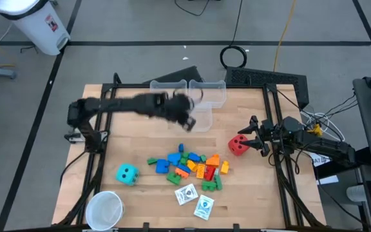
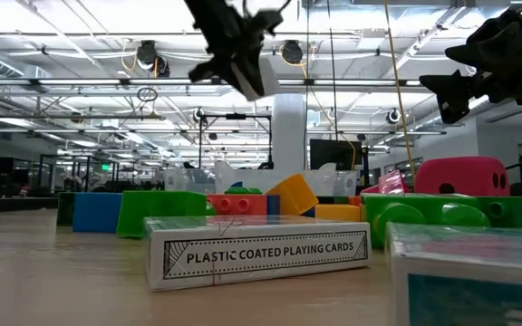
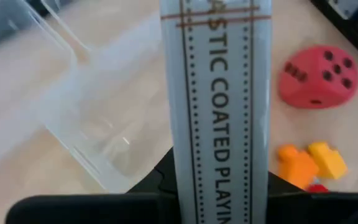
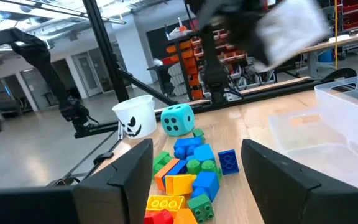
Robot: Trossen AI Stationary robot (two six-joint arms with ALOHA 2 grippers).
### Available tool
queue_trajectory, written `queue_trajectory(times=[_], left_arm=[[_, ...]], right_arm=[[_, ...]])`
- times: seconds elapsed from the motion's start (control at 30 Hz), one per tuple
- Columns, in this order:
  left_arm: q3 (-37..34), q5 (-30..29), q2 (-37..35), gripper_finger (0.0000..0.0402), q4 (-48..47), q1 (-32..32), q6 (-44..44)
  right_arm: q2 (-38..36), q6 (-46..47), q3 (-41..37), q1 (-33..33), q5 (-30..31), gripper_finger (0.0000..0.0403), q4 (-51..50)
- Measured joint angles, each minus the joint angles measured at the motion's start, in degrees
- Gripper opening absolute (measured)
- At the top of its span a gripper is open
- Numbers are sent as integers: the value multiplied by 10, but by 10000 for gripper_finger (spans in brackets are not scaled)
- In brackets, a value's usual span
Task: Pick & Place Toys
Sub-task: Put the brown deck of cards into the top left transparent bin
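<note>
High view: the left gripper (image 1: pixel 184 111) hangs over a clear bin (image 1: pixel 201 116) near the bench's (image 1: pixel 102 161) far edge, likely so its load can drop in. The right gripper (image 1: pixel 250 131) waits by the right edge, just beside the red die (image 1: pixel 238 145).
Toys: the block pile (image 1: pixel 189 167) lies mid-bench; the cyan die (image 1: pixel 127 173) sits toward the left edge, two card packs (image 1: pixel 195 200) near the front edge, and a white cup (image 1: pixel 105 208) at the front left corner.
Low view: the left gripper (image 2: pixel 238 45) is raised well above the bench with a white card box (image 2: pixel 259 72) in it, high enough to clear the bin wall. A pack lettered "plastic coated playing cards" (image 2: pixel 259 252) lies in front of the blocks.
Left wrist view: the fingers pinch the card box (image 3: pixel 219 106) from both sides, its long edge running outward; the bin (image 3: pixel 98 143) lies below it, and the red die (image 3: pixel 317 74) is well apart.
Right wrist view: the fingers (image 4: pixel 120 180) stand spread with nothing between them, pointing across the block pile (image 4: pixel 188 177) at the cup (image 4: pixel 135 117).
Surface: pale wood, bare around the toys.
Room: grey floor, cables and a white bucket (image 1: pixel 34 22) beyond the far left corner; the level views show a large hall with shelving.
</note>
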Motion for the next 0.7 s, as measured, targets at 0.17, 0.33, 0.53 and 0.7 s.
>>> queue_trajectory(times=[0.17, 0.33, 0.53, 0.7], left_arm=[[0, 30, 0, 65, -62, 99, 82], [0, 32, 0, 65, -97, 169, 214], [0, 37, 0, 65, -125, 213, 394], [2, 63, 20, 65, -125, 237, 494]], right_arm=[[0, 0, 0, 0, 0, 215, 0], [0, 0, 0, 0, 0, 215, 0], [0, 0, 0, 0, 0, 215, 0], [0, 0, 0, 0, 0, 215, 0]])
